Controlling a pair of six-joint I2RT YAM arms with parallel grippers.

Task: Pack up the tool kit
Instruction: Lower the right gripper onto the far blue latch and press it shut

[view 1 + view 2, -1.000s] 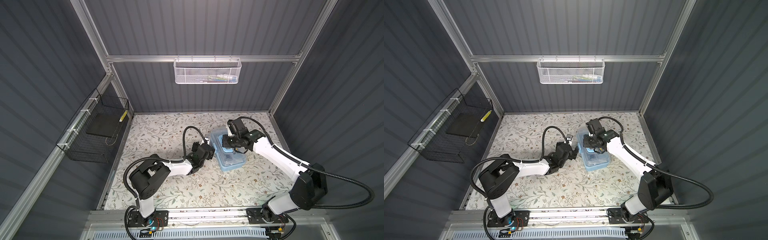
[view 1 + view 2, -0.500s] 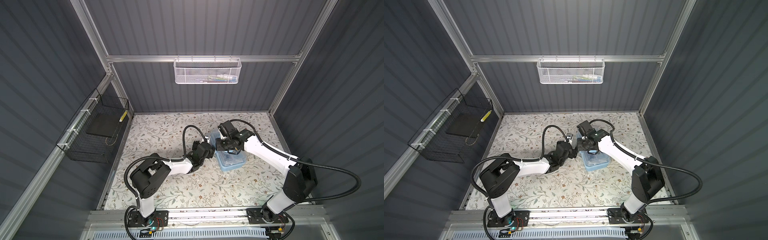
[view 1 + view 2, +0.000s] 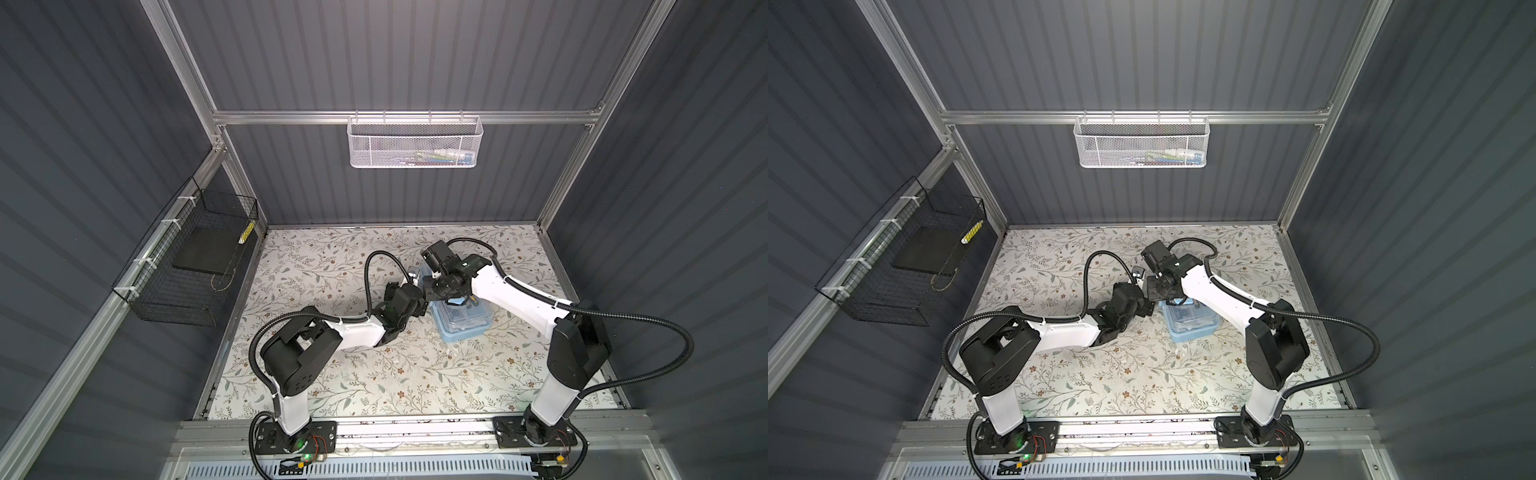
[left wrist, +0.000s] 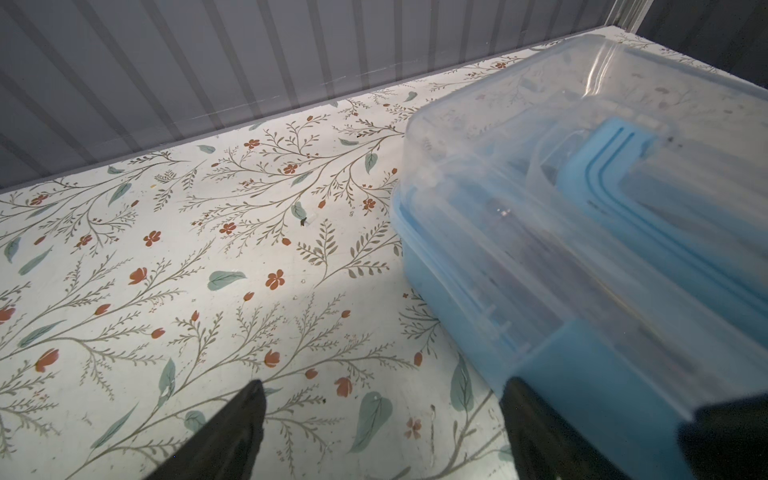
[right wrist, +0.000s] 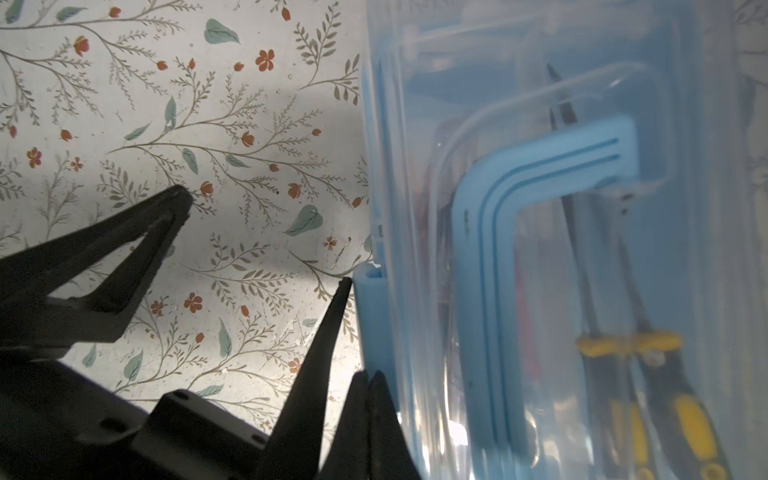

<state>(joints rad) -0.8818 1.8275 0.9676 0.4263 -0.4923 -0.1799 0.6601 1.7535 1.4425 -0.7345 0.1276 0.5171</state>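
The tool kit [image 3: 462, 322] [image 3: 1191, 323] is a light blue box on the floral table. Its clear lid [image 4: 582, 137] is down and its blue arched handle [image 5: 498, 195] lies flat. Two screwdrivers with yellow and black grips [image 5: 623, 357] show through the lid. My left gripper [image 4: 384, 399] [image 5: 262, 243] stands open low at the box's left side. One of its fingers [image 4: 528, 411] is against the blue latch tab [image 5: 370, 316], the other over bare table. My right gripper [image 5: 370, 376] [image 3: 432, 291] is shut on nothing. Its tips are at the same left edge of the box.
A white mesh basket [image 3: 413, 145] hangs on the back wall. A black wire basket [image 3: 195, 266] hangs on the left wall. Walls close in three sides.
My right arm has swung left, from above the box to its left edge beside the left gripper. The left gripper has barely moved, and both grippers' jaws stand as before.
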